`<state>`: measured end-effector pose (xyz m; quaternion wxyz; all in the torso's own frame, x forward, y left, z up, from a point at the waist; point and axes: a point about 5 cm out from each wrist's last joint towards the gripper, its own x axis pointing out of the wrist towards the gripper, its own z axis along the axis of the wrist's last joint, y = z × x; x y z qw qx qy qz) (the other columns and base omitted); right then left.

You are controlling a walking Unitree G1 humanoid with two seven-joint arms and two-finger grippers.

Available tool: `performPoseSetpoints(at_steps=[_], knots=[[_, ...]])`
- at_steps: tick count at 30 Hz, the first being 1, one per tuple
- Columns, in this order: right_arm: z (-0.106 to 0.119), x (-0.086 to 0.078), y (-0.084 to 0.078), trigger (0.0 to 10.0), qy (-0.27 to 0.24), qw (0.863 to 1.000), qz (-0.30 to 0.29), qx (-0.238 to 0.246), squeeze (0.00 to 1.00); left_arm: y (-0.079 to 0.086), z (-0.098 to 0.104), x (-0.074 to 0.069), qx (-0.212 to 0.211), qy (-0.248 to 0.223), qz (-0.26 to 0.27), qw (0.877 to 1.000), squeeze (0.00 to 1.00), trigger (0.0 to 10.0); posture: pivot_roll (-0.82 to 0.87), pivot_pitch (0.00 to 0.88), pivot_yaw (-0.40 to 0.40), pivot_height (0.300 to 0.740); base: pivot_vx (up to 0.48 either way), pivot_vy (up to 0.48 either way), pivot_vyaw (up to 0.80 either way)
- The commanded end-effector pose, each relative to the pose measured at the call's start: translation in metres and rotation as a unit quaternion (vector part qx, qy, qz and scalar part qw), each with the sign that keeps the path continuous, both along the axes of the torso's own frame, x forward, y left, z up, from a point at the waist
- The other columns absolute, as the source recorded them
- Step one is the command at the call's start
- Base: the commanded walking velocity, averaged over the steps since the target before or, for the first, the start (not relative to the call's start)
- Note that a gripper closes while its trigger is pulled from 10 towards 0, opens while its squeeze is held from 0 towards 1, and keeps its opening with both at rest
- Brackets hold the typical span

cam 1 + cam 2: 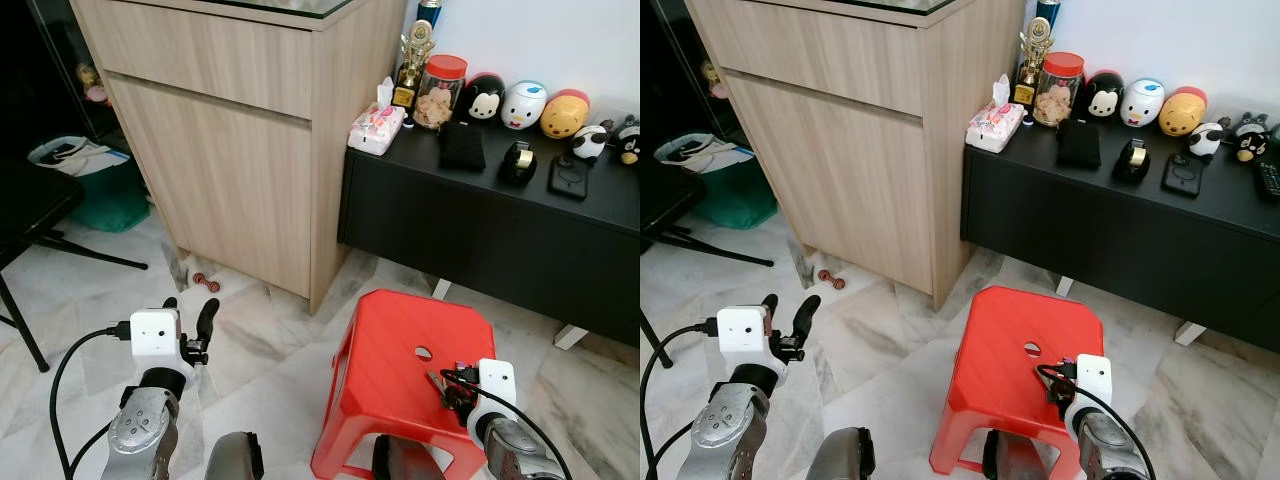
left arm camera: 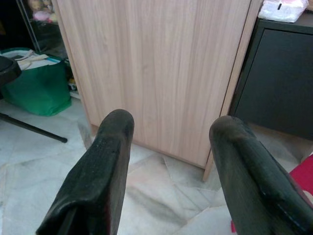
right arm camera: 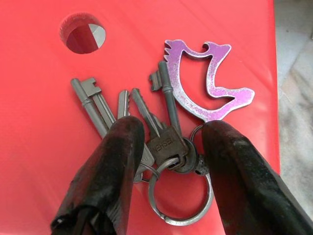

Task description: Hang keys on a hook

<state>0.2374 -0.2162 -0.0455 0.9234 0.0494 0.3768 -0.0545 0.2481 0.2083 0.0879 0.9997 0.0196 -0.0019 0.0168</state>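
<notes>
A red plastic stool (image 1: 400,350) stands on the marble floor (image 1: 260,340), with a round hole in its seat. Behind it is a pale wooden cabinet (image 1: 230,150), and beside that a low black table (image 1: 500,220) — it carries a tissue pack (image 1: 376,128), a small trophy (image 1: 412,60), a red-lidded jar (image 1: 440,92) and a row of round toy figures (image 1: 525,105). A green bin (image 1: 105,190) sits far left.

Red stool (image 1: 390,350) on marble floor (image 1: 250,340), 1 bunch of keys (image 3: 151,132) on its seat.
</notes>
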Motion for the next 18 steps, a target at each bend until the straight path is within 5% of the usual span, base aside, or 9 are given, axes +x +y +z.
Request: performPoseSetpoints(at_steps=[1,3,4,5,18], knots=[[-0.0092,-0.0127,-0.0010,10.0,0.023,1.000,-0.001,0.013,0.00,-0.0010,-0.0026,-0.0011,-0.001,0.011,-0.004,1.000,0.00,10.0,0.03,0.060,-0.049,0.610,0.000,0.000,0.00],[-0.0087,-0.0119,0.0000,10.0,0.017,1.000,0.003,0.019,0.00,-0.0009,-0.0027,-0.0012,0.000,0.011,-0.004,1.000,0.00,10.0,0.03,0.060,-0.049,0.610,0.000,0.000,0.00],[-0.0081,-0.0113,-0.0003,3.6,0.012,1.000,0.004,0.019,0.00,-0.0008,-0.0028,-0.0012,0.000,0.011,-0.003,1.000,0.00,10.0,0.03,0.060,-0.049,0.610,0.000,0.000,0.00],[-0.0081,-0.0113,-0.0003,0.0,0.010,1.000,0.003,0.022,0.00,-0.0007,-0.0029,-0.0012,0.000,0.011,-0.003,1.000,0.00,10.0,0.03,0.060,-0.049,0.610,0.000,0.000,0.00],[-0.0104,-0.0129,0.0026,0.0,0.013,1.000,0.004,0.021,0.00,-0.0012,-0.0040,0.0001,0.000,0.013,-0.004,1.000,0.00,10.0,0.03,0.056,-0.051,0.610,0.000,0.000,0.00]])
